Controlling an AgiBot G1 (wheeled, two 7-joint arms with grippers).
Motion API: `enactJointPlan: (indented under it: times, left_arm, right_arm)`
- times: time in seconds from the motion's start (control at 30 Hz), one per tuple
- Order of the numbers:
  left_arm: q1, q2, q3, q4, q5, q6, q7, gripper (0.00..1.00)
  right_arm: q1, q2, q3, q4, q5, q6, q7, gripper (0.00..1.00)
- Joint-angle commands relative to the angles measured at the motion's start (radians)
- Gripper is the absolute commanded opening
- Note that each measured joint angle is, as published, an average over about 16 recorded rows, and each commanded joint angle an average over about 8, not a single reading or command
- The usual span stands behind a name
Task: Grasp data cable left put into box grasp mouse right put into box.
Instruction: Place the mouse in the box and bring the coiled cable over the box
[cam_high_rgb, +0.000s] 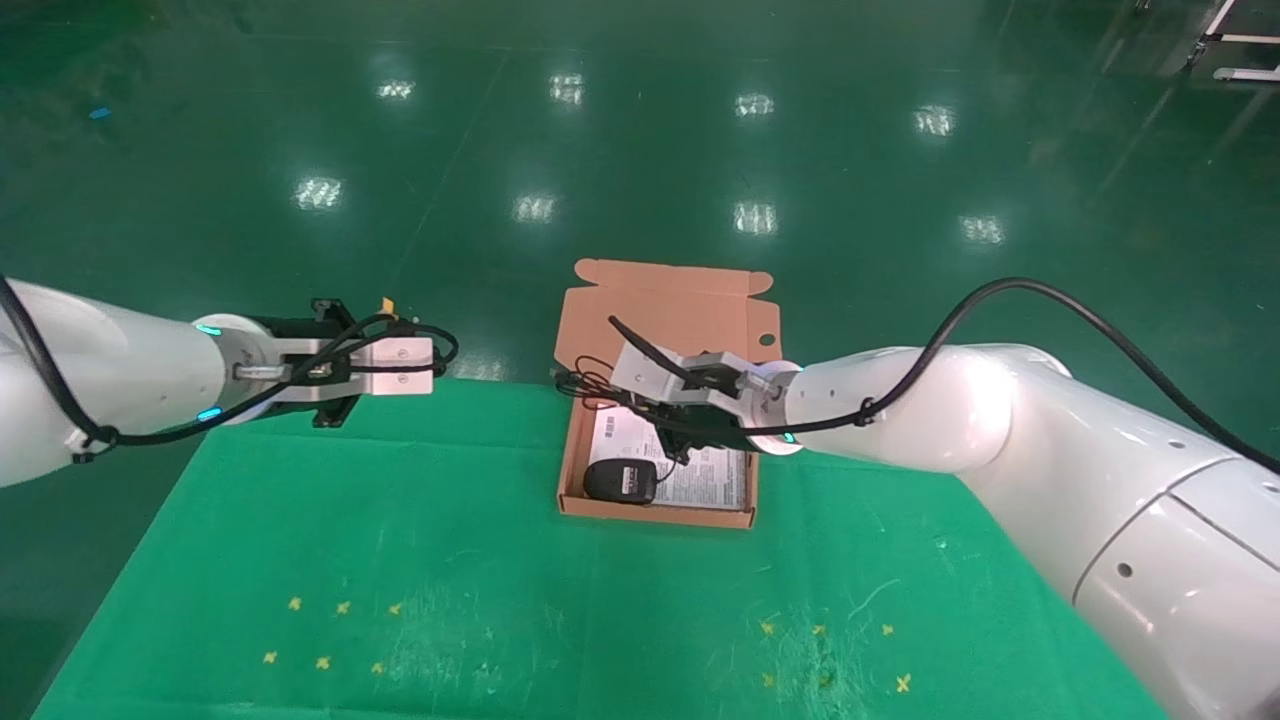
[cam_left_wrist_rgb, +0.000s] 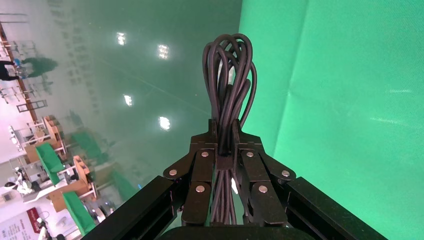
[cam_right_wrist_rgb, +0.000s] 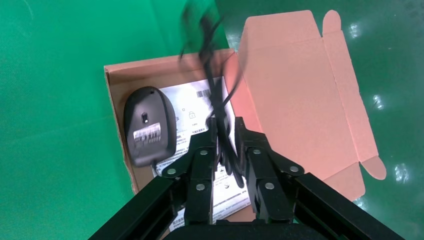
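Observation:
My left gripper hovers over the table's far left edge, shut on the data cable, a narrow bundle of black loops. In the left wrist view the bundle sticks out past the closed fingers. My right gripper is above the open orange-pink box, just opening to let go of the mouse's thin cord. The black mouse lies upside down, white label up, in the box's near left corner on the leaflet. The right wrist view shows the mouse beside the gripper.
The box lid lies open past the table's far edge, over the green floor. Loops of the mouse cord hang over the box's far left corner. The green cloth carries small yellow cross marks near the front.

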Motion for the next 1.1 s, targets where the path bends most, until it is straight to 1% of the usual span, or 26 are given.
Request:
enactJointPlan:
  times: [0.03,0.2,0.33,0.5,0.67,0.8,0.9,1.1]
  left_arm:
    - [-0.002,-0.001,0.0,-0.001,0.001,0.002,-0.001,0.0]
    - [0.013,0.03,0.006,0.025,-0.017,-0.039,0.019,0.0]
    - [0.031,0.08,0.013,0.077,-0.041,-0.106,0.05,0.0]
    - [0.051,0.167,0.022,0.171,-0.077,-0.227,0.105,0.0]
    - [0.068,0.267,0.034,0.298,-0.114,-0.364,0.177,0.0]
    - [0.076,0.329,0.05,0.389,-0.151,-0.451,0.233,0.0]
    - [0.081,0.351,0.068,0.428,-0.189,-0.5,0.268,0.0]
    - [0.087,0.361,0.125,0.457,-0.274,-0.573,0.319,0.0]
  right_arm:
    - [-0.003,0.002,0.005,0.008,0.003,-0.002,-0.004,1.0]
    - [0.022,0.047,-0.006,0.025,-0.028,0.005,0.019,1.0]
    - [0.056,0.119,-0.017,0.077,-0.075,0.004,0.061,1.0]
    - [0.092,0.242,-0.03,0.213,-0.15,-0.016,0.135,1.0]
    - [0.121,0.359,-0.042,0.359,-0.251,-0.052,0.243,1.0]
    - [0.136,0.429,-0.046,0.457,-0.328,-0.085,0.332,1.0]
    - [0.142,0.47,-0.046,0.519,-0.377,-0.108,0.391,1.0]
    - [0.143,0.528,-0.043,0.62,-0.457,-0.149,0.488,1.0]
